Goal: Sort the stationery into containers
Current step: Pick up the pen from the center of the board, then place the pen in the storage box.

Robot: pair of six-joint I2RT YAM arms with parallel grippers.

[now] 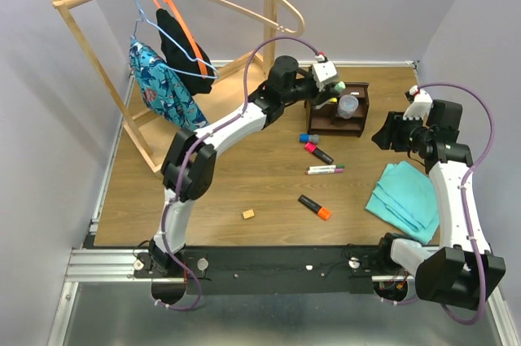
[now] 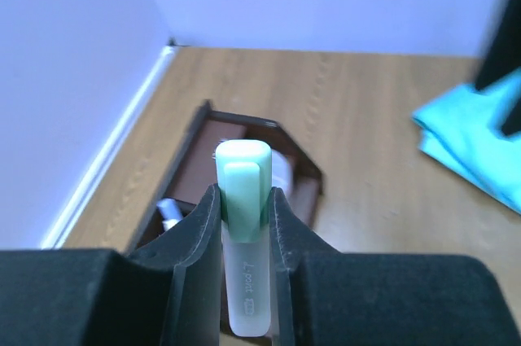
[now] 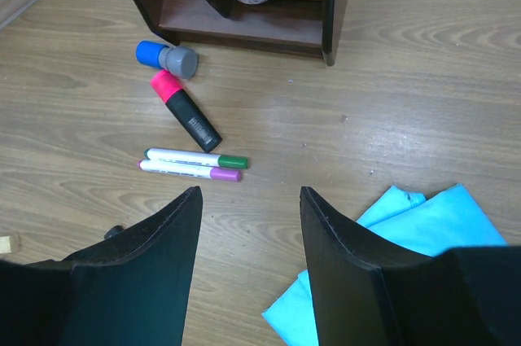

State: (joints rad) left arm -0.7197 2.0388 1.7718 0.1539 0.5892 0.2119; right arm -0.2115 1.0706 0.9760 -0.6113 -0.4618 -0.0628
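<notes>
My left gripper (image 2: pixel 244 199) is shut on a green highlighter (image 2: pixel 242 224) and holds it above the dark brown wooden organizer (image 2: pixel 305 168); the overhead view shows that gripper (image 1: pixel 330 89) over the organizer (image 1: pixel 358 122). A grey round cup (image 1: pixel 348 105) with purple clips sits in the organizer. On the table lie a blue-and-grey item (image 3: pixel 167 57), a pink-capped black highlighter (image 3: pixel 185 110), two white markers with green and purple caps (image 3: pixel 191 164), an orange highlighter (image 1: pixel 314 207) and a tan eraser cube (image 1: pixel 248 214). My right gripper (image 3: pixel 248 199) is open and empty above the table.
A folded teal cloth (image 1: pixel 407 198) lies at the right, under my right arm. A pale wooden clothes rack (image 1: pixel 98 69) with hangers and hanging cloths stands at the back left. White walls close the table at the back and sides.
</notes>
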